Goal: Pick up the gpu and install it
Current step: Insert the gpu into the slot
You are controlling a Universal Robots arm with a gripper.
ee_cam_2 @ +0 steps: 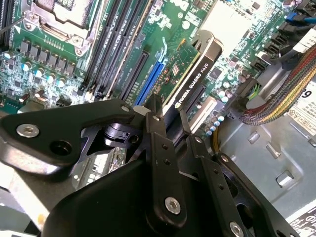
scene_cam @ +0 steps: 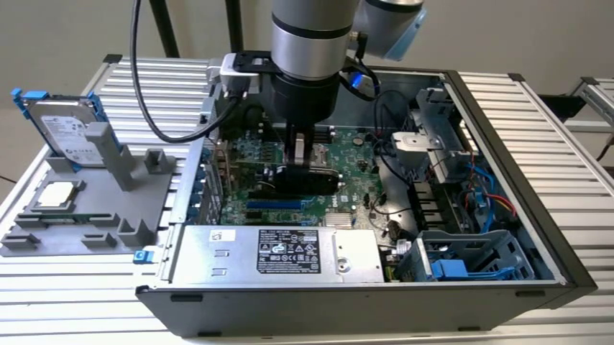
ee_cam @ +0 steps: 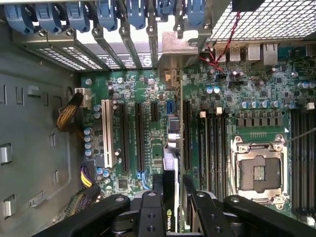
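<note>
My pincer (scene_cam: 299, 152) is down inside the open computer case (scene_cam: 499, 136), directly over the green main board (scene_cam: 360, 154). It is clenched on the graphics card (scene_cam: 305, 180), which I hold by its top edge, standing on edge above the board.

In the second wrist view my fingers (ee_cam_2: 159, 148) close on either side of the card (ee_cam_2: 195, 74); its black cooler face runs away from me toward the expansion slots, with the blue slot (ee_cam_2: 152, 79) just beside its lower edge. I cannot tell whether the card's contacts are touching a slot or apart from it.

In the first wrist view the card (ee_cam: 170, 148) appears edge-on as a thin strip between my fingers (ee_cam: 150, 207), lined up along the rows of long black slots (ee_cam: 139, 136), with its metal bracket end (ee_cam: 180, 47) at the rear wall of the case. The bare processor socket (ee_cam: 259, 170) lies beside the memory slots.

Outside the case, on the exterior view's left, a grey holder (scene_cam: 91, 215) carries a hard drive (scene_cam: 69, 133) with blue rails, standing upright, and a small square silver chip (scene_cam: 56, 194) lying flat. The silver power supply (scene_cam: 278, 251) sits at the near edge of the case.
</note>
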